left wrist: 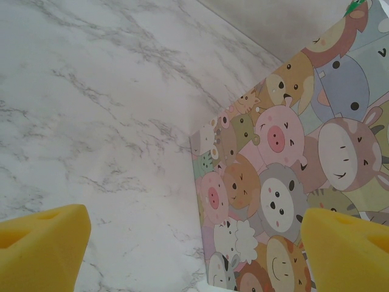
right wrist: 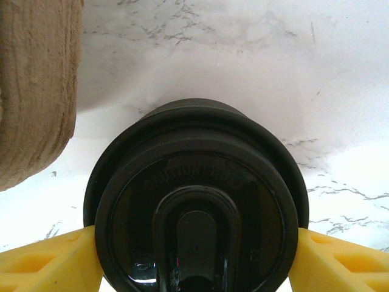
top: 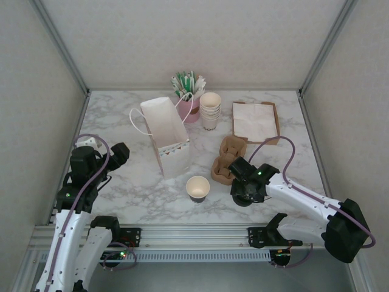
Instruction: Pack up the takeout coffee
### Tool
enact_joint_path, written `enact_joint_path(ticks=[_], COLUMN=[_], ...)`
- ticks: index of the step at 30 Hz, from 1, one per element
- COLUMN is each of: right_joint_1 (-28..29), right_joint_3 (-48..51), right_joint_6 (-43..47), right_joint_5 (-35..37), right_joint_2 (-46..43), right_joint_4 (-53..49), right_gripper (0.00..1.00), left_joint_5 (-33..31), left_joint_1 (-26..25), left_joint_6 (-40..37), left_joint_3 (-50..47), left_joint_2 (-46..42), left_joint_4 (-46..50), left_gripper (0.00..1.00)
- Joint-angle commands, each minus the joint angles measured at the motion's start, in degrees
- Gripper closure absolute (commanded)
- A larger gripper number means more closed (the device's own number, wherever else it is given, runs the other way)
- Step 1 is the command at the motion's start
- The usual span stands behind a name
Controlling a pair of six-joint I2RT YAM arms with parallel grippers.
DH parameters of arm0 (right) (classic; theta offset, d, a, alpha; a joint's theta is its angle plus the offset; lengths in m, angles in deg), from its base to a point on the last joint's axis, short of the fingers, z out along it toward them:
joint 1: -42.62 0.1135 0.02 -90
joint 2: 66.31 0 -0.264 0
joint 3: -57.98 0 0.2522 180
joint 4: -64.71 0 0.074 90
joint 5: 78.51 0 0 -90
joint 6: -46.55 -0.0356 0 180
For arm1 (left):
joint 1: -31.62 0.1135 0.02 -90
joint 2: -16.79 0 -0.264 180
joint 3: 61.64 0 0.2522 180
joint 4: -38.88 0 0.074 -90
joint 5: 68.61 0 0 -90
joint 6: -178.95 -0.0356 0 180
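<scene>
Both pads [right wrist: 55, 263] touching black lid [right wrist: 194, 182] | right end effector [right wrist: 194, 264]

Left arm: the left arm [top: 76, 188] is standing up from its base at the near-left corner, with the elbow folded and the forearm leaning forward along the left edge of the surface [top: 140, 194].
Left wrist: is aiming the claw inward, toward the right.
Left claw: the left claw [top: 118, 153] is holding its yellow fingers [left wrist: 42, 249] wide apart, with nothing between them.
Right arm: the right arm [top: 304, 198] is lying low and extended from the near right, its forearm pointing left toward the middle.
Right wrist: is aiming the claw downward.
Right claw: the right claw [top: 245, 194] is straddling the takeout coffee [right wrist: 194, 201], with one yellow finger [right wrist: 48, 264] on each side. Both fingers are touching the lid.
</scene>
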Motion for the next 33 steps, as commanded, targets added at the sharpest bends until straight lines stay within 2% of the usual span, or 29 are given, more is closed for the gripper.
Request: enact_joint_path(ticks=[1, 11, 33], right_joint_1=[-0.46, -0.46, -0.46], right_joint_3=[-2.68, -5.43, -2.84], right_joint_6=[0.57, 1.77, 0.94], right_joint_5=[2.07, 2.14, 0.04], right_joint_2=[-1.58, -2.22, 0.91], right_joint_4=[-3.1, -4.67, -2.38], right_gripper=[0.25, 0.25, 0.22], left_joint_5=[-0.04, -0.13, -0.12], left_joint_1=[-0.12, -0.23, -0.23], left_joint_6=[0.12, 0.11, 0.09], left_joint_3=[0.56, 0.54, 0.5], left_joint_2=[-0.18, -0.18, -0.18], left_joint_4=[0.56, 0.48, 0.6], left_gripper=[0.1, 0.1, 0.1])
